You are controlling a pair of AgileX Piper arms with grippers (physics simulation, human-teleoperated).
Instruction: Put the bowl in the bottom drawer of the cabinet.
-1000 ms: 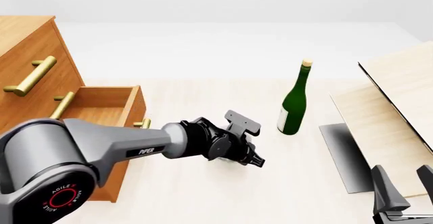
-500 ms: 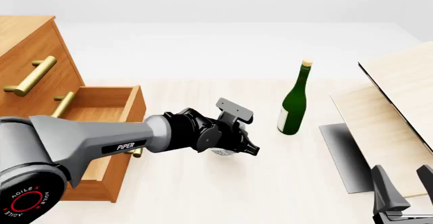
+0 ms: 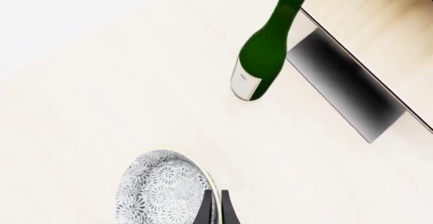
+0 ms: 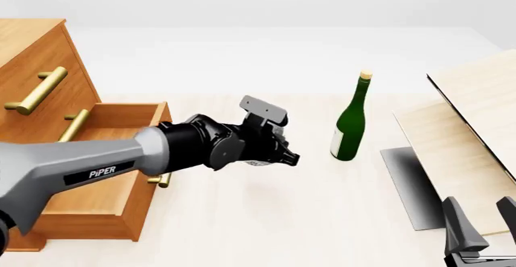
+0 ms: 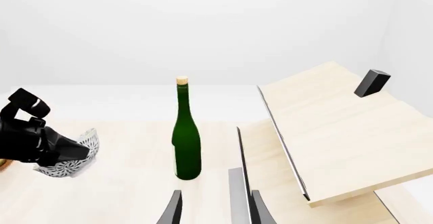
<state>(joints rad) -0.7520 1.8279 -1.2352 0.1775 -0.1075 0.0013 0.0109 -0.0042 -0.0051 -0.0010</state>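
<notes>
My left gripper [image 4: 288, 156] is shut on the rim of the speckled grey-white bowl [image 3: 161, 189] and holds it tilted just above the table. In the front view the wrist hides nearly all of the bowl [image 4: 257, 164]; the right wrist view shows the bowl [image 5: 73, 159] clamped in the left gripper [image 5: 62, 151]. The bottom drawer [image 4: 158, 128] of the orange-brown cabinet [image 4: 36, 61] stands pulled open, just left of the bowl. My right gripper [image 4: 482, 220] is open and holds nothing, low at the front right, far from the bowl.
A green bottle [image 4: 349, 128] stands upright to the right of the bowl. Pale wooden boards [image 4: 467, 116] slope up at the right. A small black block [image 5: 372, 82] rests on the upper board. The two upper drawers are shut.
My left arm has carried the bowl left and away from me, closer to the open drawer. The right arm has not moved.
</notes>
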